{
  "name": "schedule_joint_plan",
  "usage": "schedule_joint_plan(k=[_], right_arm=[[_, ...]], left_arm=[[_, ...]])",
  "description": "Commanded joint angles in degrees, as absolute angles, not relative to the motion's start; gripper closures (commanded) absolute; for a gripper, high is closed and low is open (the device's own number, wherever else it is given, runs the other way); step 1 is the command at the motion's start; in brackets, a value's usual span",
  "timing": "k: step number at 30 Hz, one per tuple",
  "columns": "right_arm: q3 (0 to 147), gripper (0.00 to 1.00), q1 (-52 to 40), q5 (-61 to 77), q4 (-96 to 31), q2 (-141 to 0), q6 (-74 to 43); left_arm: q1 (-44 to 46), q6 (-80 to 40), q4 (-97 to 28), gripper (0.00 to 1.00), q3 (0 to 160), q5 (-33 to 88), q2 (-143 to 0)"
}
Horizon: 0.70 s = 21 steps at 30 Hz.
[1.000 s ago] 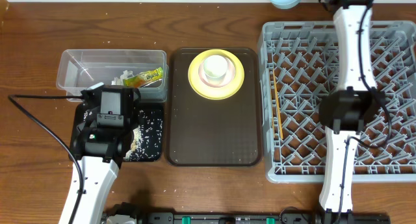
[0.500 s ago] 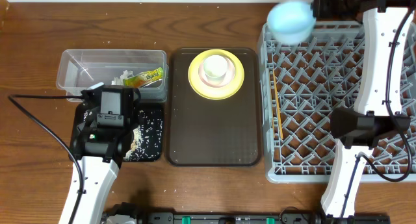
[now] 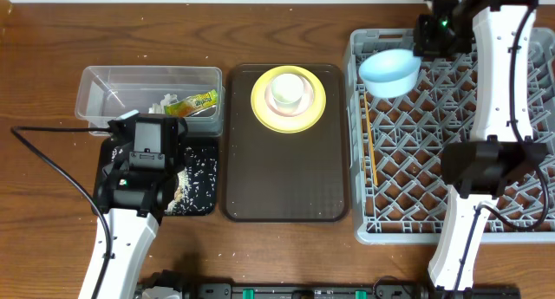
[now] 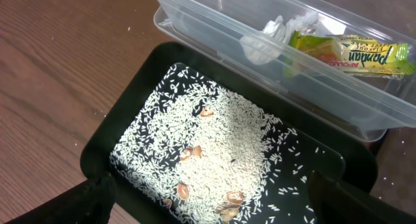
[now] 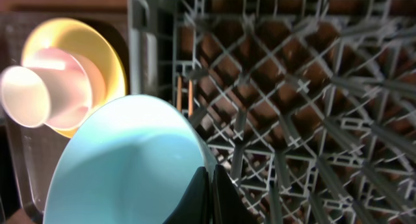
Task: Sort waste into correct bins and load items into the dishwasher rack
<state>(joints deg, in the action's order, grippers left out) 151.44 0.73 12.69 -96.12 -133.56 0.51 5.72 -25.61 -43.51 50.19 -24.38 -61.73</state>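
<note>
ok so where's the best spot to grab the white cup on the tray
Take the white cup by its rim, coming straight down from above, one finger inside and one outside. It seems to stand mouth-up inside the pink bowl on the yellow plate, so the bowl's wall blocks a side approach.

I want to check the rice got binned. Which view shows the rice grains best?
The left wrist view: the rice grains lie in the black tray close up, brown bits among them. Overhead shows only a white scatter, partly hidden by the left arm. The right wrist view misses them.
</note>
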Motion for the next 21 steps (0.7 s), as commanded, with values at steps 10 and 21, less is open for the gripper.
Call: schedule_joint_plan(k=[10, 21], right_arm=[[141.3, 0.95, 1.1, 10.7, -94.5, -133.7, 1.3], [143.1, 0.62, 1.0, 10.8, -97.3, -132.6, 1.4]], left_arm=[[5.4, -25.3, -43.6, 0.04, 51.1, -25.3, -61.7], [5.4, -25.3, -43.6, 0.04, 51.1, -25.3, -61.7]])
